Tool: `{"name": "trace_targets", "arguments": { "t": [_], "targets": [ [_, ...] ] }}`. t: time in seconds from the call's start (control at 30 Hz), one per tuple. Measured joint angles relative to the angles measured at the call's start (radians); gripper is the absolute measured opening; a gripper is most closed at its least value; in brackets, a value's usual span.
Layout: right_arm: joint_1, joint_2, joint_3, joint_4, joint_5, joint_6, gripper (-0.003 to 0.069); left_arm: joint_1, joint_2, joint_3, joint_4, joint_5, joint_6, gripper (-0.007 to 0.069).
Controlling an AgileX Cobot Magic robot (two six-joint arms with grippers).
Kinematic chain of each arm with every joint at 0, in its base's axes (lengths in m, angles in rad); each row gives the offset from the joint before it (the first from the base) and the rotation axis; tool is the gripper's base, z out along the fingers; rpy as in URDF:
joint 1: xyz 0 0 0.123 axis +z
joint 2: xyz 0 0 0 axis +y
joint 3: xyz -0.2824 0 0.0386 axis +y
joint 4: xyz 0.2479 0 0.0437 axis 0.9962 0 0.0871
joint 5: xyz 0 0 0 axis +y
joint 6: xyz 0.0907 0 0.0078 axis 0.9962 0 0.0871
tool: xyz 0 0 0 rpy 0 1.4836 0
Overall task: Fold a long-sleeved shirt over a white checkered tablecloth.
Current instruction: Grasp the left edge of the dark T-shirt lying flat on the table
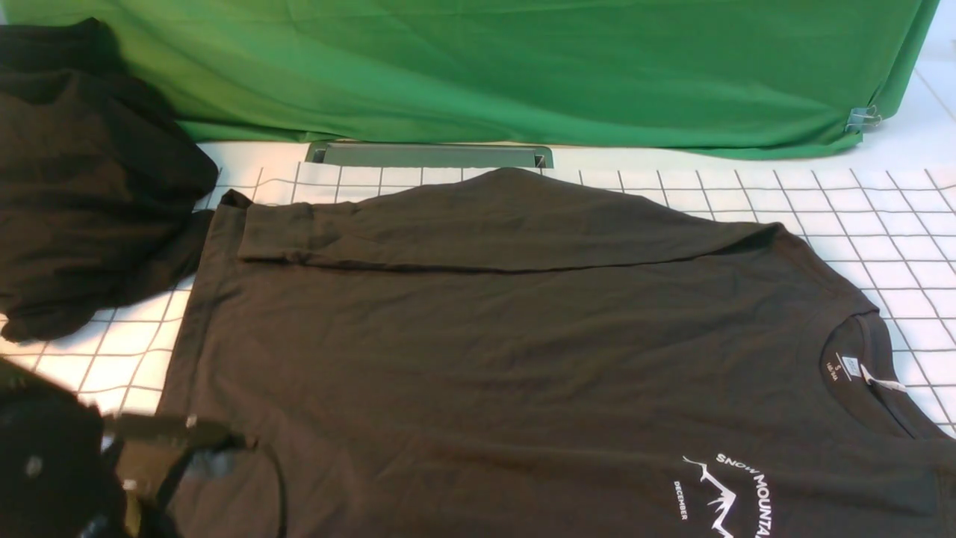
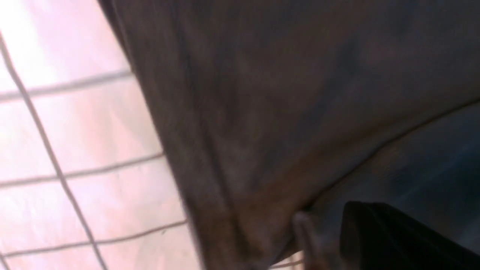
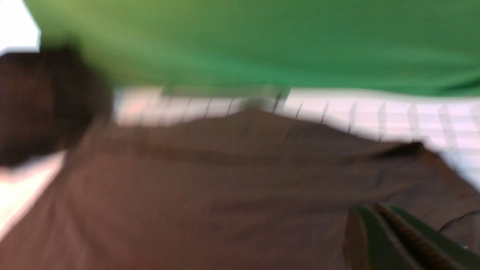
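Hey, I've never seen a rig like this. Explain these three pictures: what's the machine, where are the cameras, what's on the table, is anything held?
This is a robot with two arms, each ending in a gripper. The wide picture comes from a camera between the arms, looking forward; the two blurry ones come from cameras on the wrists. A dark long-sleeved shirt lies spread on a white checkered tablecloth, neck towards the robot's right, its far sleeve folded across. A black cloth heap sits at the left, and a green backdrop cloth hangs behind. The left gripper is shut at the shirt's near left hem corner and seems to pinch it. The right gripper, seen only by its own wrist camera, is shut above the shirt with nothing visibly in it.
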Motion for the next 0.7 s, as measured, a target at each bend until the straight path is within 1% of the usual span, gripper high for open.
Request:
{"name": "trace_targets", "arguments": {
  "t": [0.03,0.1,0.13,0.23,0.33,0.43,0.57,0.63,0.7],
  "targets": [
    [0.010,0.015,-0.005,0.000,0.002,-0.002,0.0006,0.000,0.000,0.005,0.000,0.000,0.000,0.0028],
    [0.067,0.097,-0.016,-0.001,-0.002,-0.019,0.0006,0.000,0.003,0.042,0.000,-0.009,0.000,0.0078],
    [0.076,0.103,-0.016,-0.001,-0.005,-0.019,0.0006,0.000,0.002,0.042,0.000,-0.011,0.000,0.0082],
    [0.135,0.175,-0.016,-0.001,-0.027,-0.021,0.0006,0.000,0.004,0.045,-0.004,-0.054,0.001,0.0179],
    [0.171,0.216,-0.016,-0.001,-0.050,-0.020,0.0006,0.000,0.018,0.046,-0.003,-0.098,0.007,0.0275],
    [0.184,0.233,-0.016,-0.001,-0.062,-0.020,0.0006,0.000,0.049,0.046,-0.015,-0.103,0.008,0.0323],
    [0.187,0.238,-0.016,-0.001,-0.065,-0.019,0.0006,0.000,0.090,0.047,-0.052,-0.102,0.014,0.0330],
    [0.190,0.239,-0.016,-0.001,-0.067,-0.019,0.0006,0.000,0.105,0.048,-0.070,-0.104,0.016,0.0318],
    [0.190,0.240,-0.016,-0.001,-0.072,-0.019,0.0006,0.000,0.106,0.048,-0.078,-0.104,0.016,0.0279]
  ]
}}
